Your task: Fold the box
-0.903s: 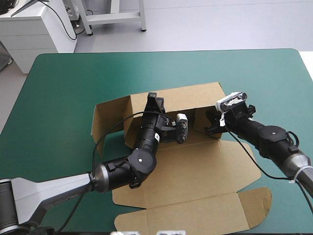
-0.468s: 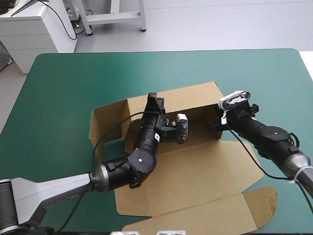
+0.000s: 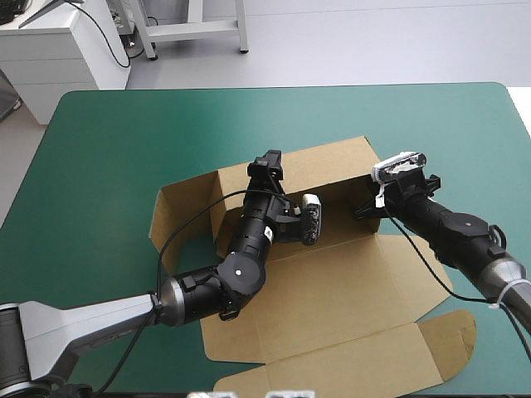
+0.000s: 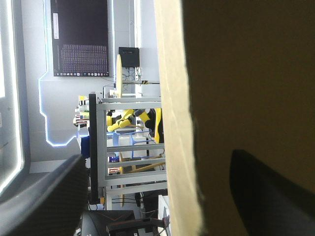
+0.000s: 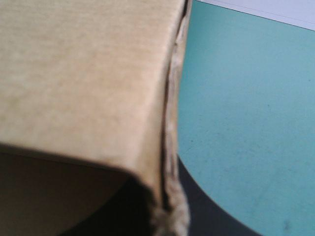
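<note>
Left gripper (image 3: 267,164): black fingers (image 4: 47,196) spread, straddling the top edge of the raised rear wall of the brown box (image 3: 332,282), on its 12 o'clock side. Right gripper (image 3: 363,212): pinching the upright end wall at the box's 3 o'clock side, one finger tight against the board edge, the other hidden behind the board. Box sits mid-table on the teal-green cover (image 3: 124,133), walls up at 12 and 9 o'clock, other panels lying flat toward 6 o'clock.

You'll see the brown box (image 3: 332,290) in the middle of the bench (image 3: 124,141), its far and left walls raised and its lid flat toward the near edge.
</note>
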